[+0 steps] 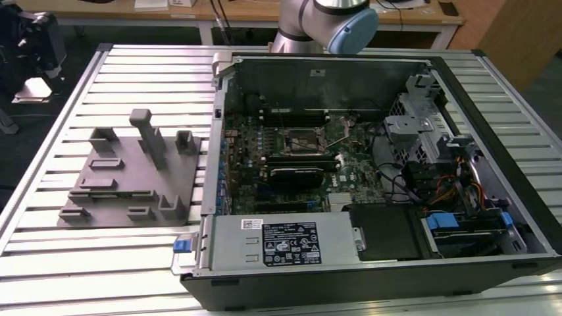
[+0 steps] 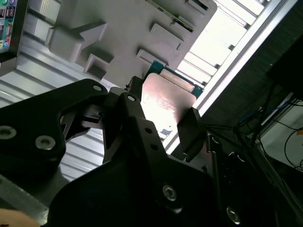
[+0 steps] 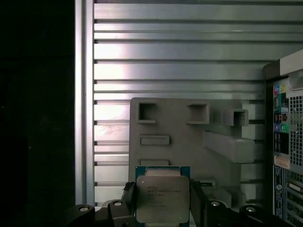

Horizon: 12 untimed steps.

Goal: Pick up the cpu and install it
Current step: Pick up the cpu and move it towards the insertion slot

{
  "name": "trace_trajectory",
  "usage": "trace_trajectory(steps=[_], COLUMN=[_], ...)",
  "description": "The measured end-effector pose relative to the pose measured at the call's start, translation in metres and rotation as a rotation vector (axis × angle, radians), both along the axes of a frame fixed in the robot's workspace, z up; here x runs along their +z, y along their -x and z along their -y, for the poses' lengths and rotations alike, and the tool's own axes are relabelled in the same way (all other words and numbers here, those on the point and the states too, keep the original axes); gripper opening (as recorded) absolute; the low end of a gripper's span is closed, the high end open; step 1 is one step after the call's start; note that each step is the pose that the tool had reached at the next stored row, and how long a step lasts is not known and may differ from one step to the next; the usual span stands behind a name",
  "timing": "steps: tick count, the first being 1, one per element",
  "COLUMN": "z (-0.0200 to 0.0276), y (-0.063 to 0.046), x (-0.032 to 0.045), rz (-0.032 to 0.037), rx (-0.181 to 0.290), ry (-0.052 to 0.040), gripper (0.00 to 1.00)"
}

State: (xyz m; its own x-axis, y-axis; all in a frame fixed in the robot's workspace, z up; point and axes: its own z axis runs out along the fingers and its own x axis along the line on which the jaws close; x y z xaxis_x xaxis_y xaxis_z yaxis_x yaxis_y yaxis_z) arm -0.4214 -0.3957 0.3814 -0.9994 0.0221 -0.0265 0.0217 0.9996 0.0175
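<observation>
Cpu (image 3: 162,194) is gripped w/ claw (image 3: 162,201) clenched on its two opposite edges, held over grey fixture plate (image 3: 189,137) on slatted bench (image 3: 165,71), beside PC case (image 3: 289,142).

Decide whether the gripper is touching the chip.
Touching. In the first wrist view the gripper has fingers pressed against both sides of the chip, no gap.

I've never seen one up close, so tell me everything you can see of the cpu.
The cpu is a flat square chip with a silvery metal top bearing faint print and a thin teal rim. Black jaws clamp two opposite edges. It seems held clear of the grey block plate that lies on the slatted table, its metal top facing the wrist cameras.
</observation>
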Motion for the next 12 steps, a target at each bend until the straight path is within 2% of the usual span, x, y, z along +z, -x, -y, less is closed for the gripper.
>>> trace_trajectory(steps=[9, 12], z=[0.0, 0.0], y=[0.0, 0.0], x=[0.0212, 0.0258], rz=[0.0042, 0.0057], rx=[0.0, 0.0], ry=[0.0, -0.0001], gripper=[0.54, 0.54])
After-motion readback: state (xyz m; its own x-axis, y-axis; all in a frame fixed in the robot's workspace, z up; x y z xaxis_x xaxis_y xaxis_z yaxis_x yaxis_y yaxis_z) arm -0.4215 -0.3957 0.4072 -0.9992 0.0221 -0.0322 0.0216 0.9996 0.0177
